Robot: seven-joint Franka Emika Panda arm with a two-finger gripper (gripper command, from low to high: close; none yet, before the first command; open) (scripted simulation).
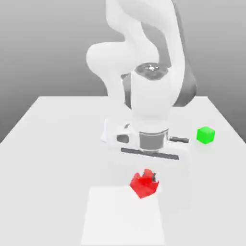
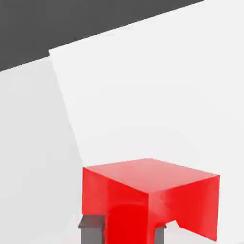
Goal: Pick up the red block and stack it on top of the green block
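The red block (image 1: 142, 185) sits low over the white table in the exterior view, turned so one corner points forward. My gripper (image 1: 147, 178) reaches out to it at a forward tilt from the white arm above, shut on the red block. In the hand view the red block (image 2: 147, 195) is close up, with a dark fingertip (image 2: 91, 228) pressed against one side and the other fingertip at the opposite side; my gripper (image 2: 126, 232) holds it between them. The green block (image 1: 205, 135) stands alone on the table toward the exterior view's right, farther back than the red one.
A brighter white rectangular patch (image 1: 122, 216) marks the table surface right in front of the red block. The arm's bulky white links (image 1: 144, 72) rise over the middle of the table. The table's edges (image 1: 19, 125) run out on both sides.
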